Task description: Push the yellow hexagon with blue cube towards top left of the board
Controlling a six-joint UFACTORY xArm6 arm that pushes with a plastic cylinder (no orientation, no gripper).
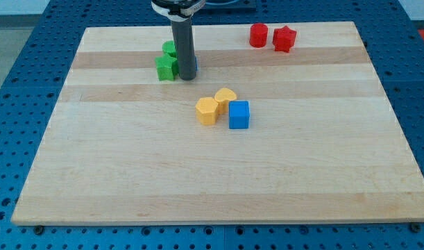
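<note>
A yellow hexagon (207, 110) lies near the board's middle, touching a second yellow block (225, 98) with a rounded top. A blue cube (239, 114) sits against that yellow block's right side. My tip (187, 78) stands well up and to the left of this group, right beside a green block (167, 68). A second green block (170, 48) lies just behind it. A sliver of a blue block (195, 64) shows behind the rod's right side, mostly hidden.
A red cylinder (258, 35) and a red star-shaped block (284, 39) sit near the wooden board's (128, 167) top edge, right of centre. Blue perforated table surrounds the board.
</note>
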